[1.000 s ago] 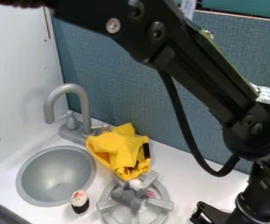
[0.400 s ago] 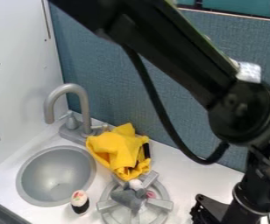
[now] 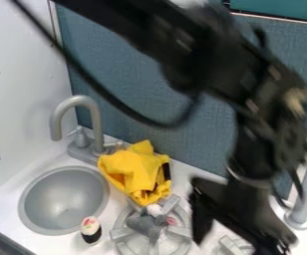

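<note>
on the white counter, we are seeing a grey toy lying on the burner, the gripper hanging nearby, though whether spread or pressed together we cannot tell.

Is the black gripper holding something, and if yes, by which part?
I cannot tell if the black gripper holds anything; the crumpled yellow cloth lies apart from it.
</note>
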